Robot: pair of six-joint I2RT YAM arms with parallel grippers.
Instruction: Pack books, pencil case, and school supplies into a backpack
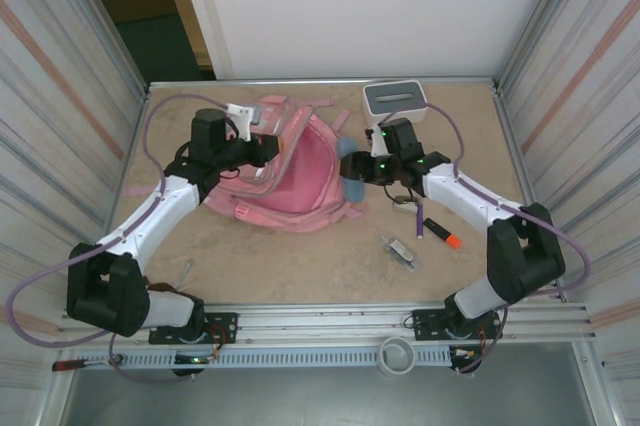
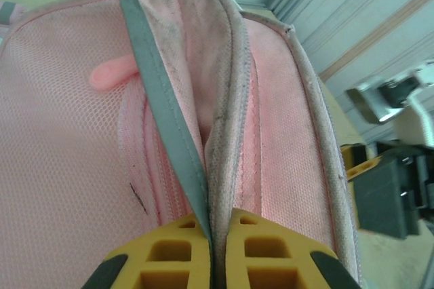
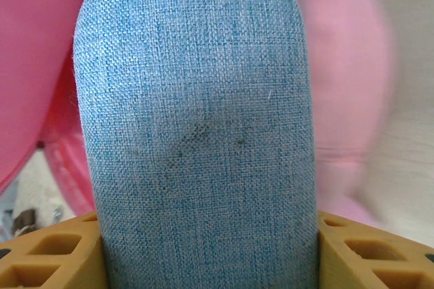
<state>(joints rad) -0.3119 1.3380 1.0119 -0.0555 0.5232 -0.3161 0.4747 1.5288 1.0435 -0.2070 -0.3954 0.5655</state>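
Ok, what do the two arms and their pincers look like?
Left arm and right arm match: white links, black joints, a purple cable trailing each. Pincer fingers are mustard-yellow blocks with square cut-outs. Green lights dot the right arm's wrist.

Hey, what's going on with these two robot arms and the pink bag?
The left gripper is pinched shut on the edge of the pink backpack at its opening. The right gripper grips a blue fabric pencil case right beside the bag, not yet inside. An orange-tipped marker and a small clear packet lie on the table.
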